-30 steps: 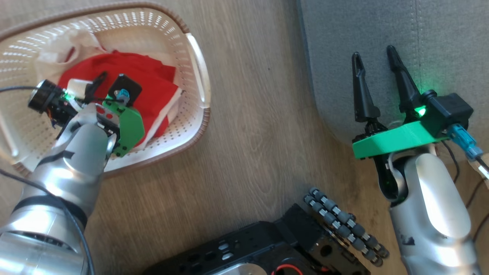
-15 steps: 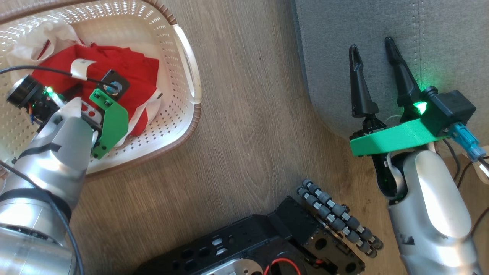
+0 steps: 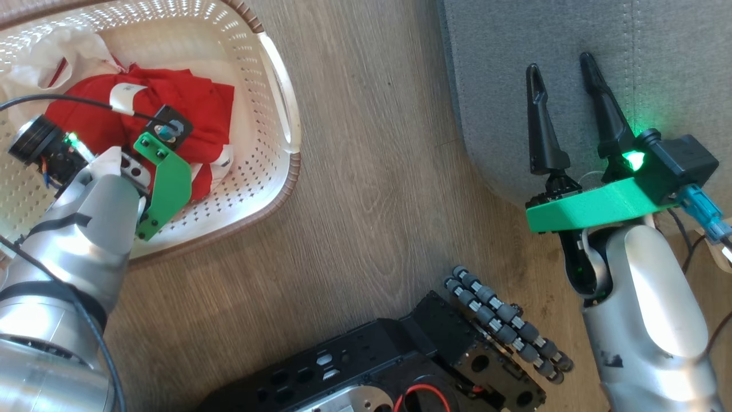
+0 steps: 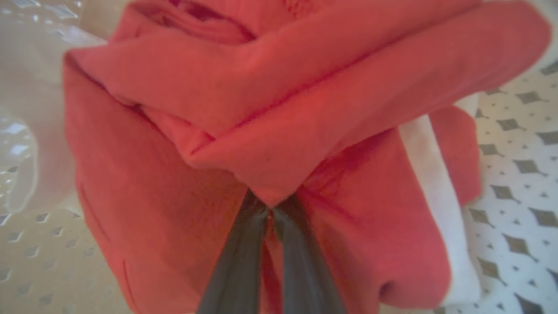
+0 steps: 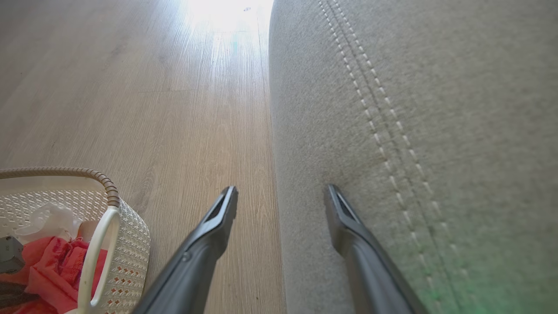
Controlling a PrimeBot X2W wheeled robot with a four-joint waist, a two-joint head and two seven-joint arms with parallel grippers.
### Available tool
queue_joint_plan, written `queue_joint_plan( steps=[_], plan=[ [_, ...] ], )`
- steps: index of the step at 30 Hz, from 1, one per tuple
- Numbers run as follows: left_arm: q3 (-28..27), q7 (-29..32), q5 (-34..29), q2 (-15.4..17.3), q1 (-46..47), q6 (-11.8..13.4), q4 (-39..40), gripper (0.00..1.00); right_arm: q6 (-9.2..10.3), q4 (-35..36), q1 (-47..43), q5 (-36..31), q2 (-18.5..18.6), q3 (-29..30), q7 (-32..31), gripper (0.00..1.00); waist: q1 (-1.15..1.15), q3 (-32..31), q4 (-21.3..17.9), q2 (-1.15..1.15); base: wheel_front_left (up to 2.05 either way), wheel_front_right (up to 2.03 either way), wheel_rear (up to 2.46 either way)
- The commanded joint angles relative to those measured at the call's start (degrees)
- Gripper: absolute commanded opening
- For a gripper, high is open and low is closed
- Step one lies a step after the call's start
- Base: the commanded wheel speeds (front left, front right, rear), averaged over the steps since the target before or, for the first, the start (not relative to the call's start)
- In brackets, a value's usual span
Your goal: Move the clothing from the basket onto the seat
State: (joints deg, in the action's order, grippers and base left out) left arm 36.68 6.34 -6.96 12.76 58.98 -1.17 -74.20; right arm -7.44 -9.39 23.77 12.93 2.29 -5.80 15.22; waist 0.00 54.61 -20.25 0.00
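Inside the basket point(image 3: 251, 183), the left gripper point(image 4: 271, 209) is pinched almost closed on a fold of the clothing point(image 4: 305, 131), which lies bunched at the bottom. The right gripper point(image 3: 559, 64) hangs spread wide and empty over the edge of the seat point(image 3: 657, 40). Risks:

- The thin pinch (one fold only) may slip on lifting.
- Trailing cloth may snag the rim and drag the basket.
- Several garments may rise together.

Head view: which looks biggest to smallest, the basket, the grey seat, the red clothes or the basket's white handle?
Cream perforated plastic basket and grey fabric seat cushion: about alike, both cut off by the picture's edge.
Then bright red fabric clothing.
Smallest: curved white plastic handle.
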Motion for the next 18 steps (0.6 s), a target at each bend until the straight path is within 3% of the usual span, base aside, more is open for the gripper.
queue_joint_plan(
  steps=[1, 18],
  plan=[
    [-0.98, -0.58, 0.33, 1.23, -0.51, 0.19, 0.25, 0.00, -0.05, -1.47, -4.06, 1.26, 0.59, -0.90, -0.22, 1.00, 0.00, 0.01, 0.10, 0.00, 0.00, 0.00, 0.00],
    [-3.23, -7.93, 5.28, 1.51, -2.80, 3.19, 0.25, 0.00, -0.05, -1.92, 0.64, -0.27, 0.59, -3.71, -0.22, 1.00, 0.00, -4.39, 1.11, 0.00, 0.00, 0.00, 0.00]
  ],
)
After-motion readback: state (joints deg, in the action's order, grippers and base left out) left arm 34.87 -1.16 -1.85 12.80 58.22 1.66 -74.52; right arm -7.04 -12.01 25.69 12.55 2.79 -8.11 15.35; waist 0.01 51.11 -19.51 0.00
